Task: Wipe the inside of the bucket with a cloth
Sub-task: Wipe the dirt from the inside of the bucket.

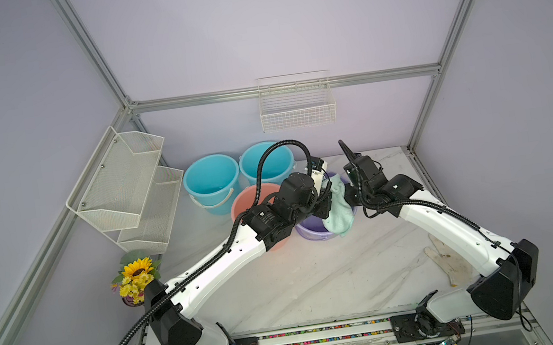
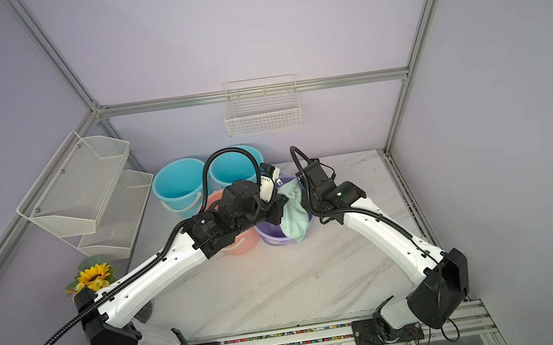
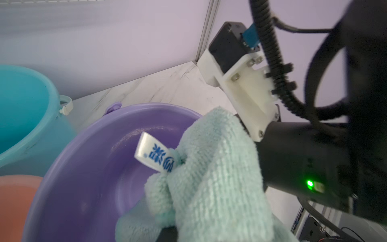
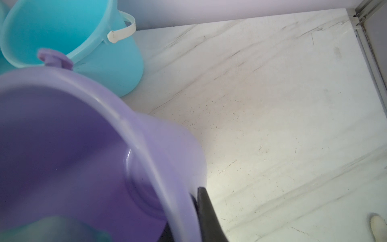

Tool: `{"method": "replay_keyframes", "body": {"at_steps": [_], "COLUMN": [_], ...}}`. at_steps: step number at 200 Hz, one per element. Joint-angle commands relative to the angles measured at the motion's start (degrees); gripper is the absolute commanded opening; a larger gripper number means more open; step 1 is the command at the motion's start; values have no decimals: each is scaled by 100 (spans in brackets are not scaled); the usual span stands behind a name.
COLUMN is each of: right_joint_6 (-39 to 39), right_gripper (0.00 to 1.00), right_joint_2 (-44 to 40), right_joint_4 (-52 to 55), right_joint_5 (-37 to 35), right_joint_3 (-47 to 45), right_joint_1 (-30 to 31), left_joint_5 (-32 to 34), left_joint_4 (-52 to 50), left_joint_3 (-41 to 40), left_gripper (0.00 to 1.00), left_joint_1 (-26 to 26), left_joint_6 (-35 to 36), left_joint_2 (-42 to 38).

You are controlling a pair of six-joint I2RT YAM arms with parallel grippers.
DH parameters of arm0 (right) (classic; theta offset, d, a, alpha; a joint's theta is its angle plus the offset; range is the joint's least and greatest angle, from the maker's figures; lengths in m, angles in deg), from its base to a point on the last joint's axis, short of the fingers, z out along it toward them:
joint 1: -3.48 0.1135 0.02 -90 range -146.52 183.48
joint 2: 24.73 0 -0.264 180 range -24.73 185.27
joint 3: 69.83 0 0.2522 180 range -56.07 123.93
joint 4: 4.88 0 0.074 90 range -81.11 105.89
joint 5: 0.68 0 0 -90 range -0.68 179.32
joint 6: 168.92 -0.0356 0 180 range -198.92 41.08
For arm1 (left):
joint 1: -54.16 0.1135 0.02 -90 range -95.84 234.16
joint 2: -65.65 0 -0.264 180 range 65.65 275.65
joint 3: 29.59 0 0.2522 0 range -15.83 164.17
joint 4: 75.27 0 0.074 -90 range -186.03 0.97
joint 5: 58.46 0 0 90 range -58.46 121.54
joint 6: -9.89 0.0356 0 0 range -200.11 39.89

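Left pincer (image 1: 325, 206) is clamped tight on the pale mint-green terry cloth (image 3: 217, 167) (white tag (image 3: 152, 155) showing), draped over the rim of the lilac plastic bucket (image 4: 173, 146); right pincer (image 4: 186, 224) pinches its wall.

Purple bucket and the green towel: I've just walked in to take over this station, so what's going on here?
The left hand is shut on the cloth, which drapes over the near rim of the purple bucket, part of it hanging inside. The right hand pinches the rim on the bucket's right, apparently to steady it. Much of the inside shows bare.
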State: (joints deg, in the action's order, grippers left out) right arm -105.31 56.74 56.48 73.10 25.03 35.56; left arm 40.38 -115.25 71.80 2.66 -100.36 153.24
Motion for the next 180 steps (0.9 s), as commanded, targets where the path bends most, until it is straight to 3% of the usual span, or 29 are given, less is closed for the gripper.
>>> {"method": "replay_keyframes", "body": {"at_steps": [1,28,56,112,127,161,180], "right_joint_6": [-369,-522,-560,-509,-473,-517,-534], "right_gripper": [0,0,0,0,0,0,0], "right_joint_2": [-266,-570,-796,-970,-961,-999,-1046], "right_joint_4": [-142,-169,-363,-627,-631,-672,-703], "right_joint_5": [-155,-43,-75,-195,-164,-17,-84], "right_joint_3": [195,152,-49,-74,-16,7,-77], "right_joint_1": [71,91,115,121,124,137,146], "left_joint_5": [811,1142,415,-435,-246,1001,-102], "left_joint_4": [20,16,203,-47,-368,-1413,-1477], "left_joint_3": [16,-63,36,445,658,1393,1797], "left_gripper": [0,0,0,0,0,0,0], "left_joint_1": [-71,-76,-71,-70,-71,-62,-53], "left_joint_6": [-366,-595,-629,-770,-761,-836,-254], "left_joint_2": [8,89,280,885,1089,1743,2078]}}
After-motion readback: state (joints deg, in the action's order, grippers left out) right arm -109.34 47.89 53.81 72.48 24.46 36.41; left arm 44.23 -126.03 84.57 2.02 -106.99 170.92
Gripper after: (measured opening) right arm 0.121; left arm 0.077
